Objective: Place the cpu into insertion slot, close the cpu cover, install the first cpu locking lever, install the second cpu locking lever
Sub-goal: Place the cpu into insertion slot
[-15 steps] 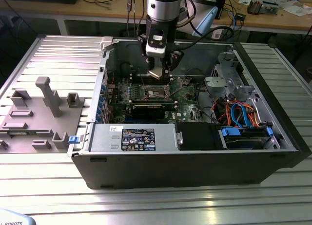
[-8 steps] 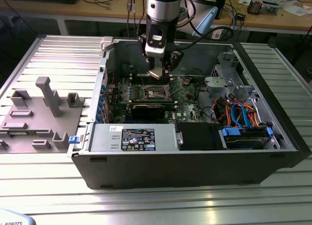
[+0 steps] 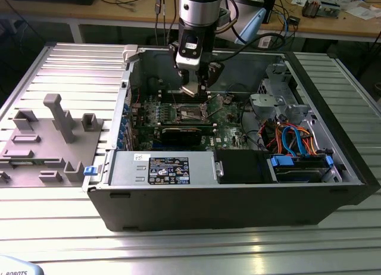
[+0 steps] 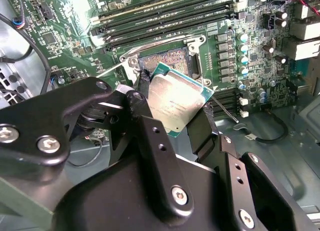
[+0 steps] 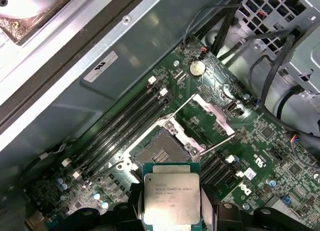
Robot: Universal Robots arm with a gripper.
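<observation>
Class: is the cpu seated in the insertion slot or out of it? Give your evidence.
Out. The gripper holds the cpu, and the insertion slot shows its bare centre.

The arm (image 3: 201, 7) descends vertically from twelve o'clock in the exterior view, wrist (image 3: 191, 49) facing six o'clock. Its gripper (image 3: 194, 89) has black fingers (image 4: 202, 133) clamped against opposite edges of the cpu (image 5: 171, 198).

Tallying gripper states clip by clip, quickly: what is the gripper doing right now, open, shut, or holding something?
The gripper: shut on the cpu, which is held near the insertion slot, not in it.
</observation>
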